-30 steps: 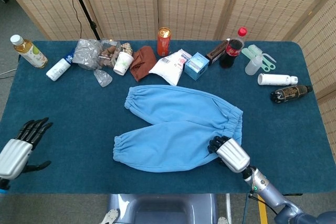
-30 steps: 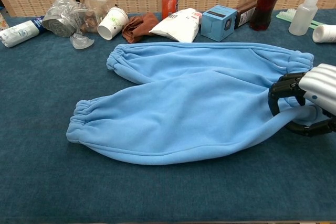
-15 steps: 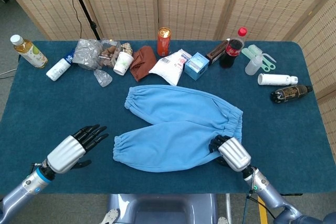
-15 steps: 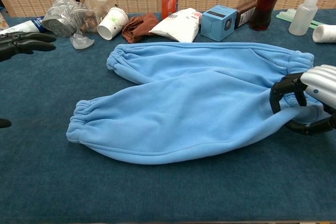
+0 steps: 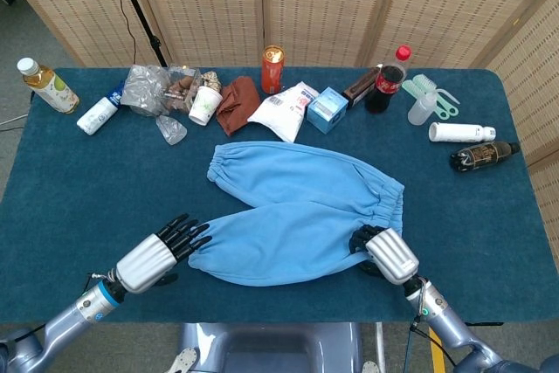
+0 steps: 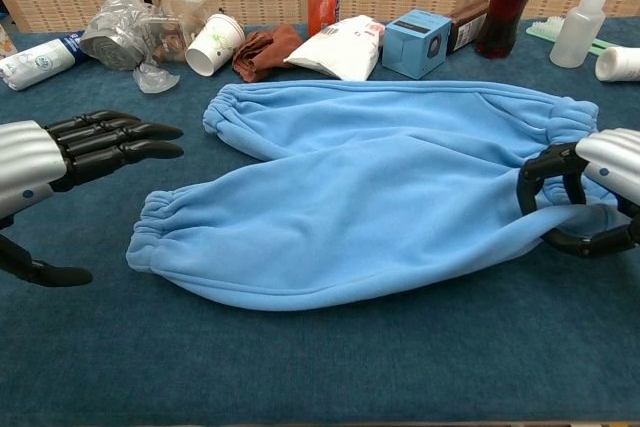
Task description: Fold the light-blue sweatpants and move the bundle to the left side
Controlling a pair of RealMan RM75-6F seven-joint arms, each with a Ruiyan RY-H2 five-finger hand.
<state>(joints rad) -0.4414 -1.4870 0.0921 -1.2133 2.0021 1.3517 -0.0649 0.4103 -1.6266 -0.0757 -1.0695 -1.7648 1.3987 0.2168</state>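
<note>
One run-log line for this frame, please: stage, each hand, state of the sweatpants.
stage: pre-fold | left hand: open, beside near cuff | right hand: gripping waistband corner | light-blue sweatpants: flat, unfolded

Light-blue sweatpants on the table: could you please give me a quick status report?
Left hand open beside near ankle cuff. Right hand grips waistband. Light-blue fleece sweatpants flat, unfolded. Nothing blocking the left side.
</note>
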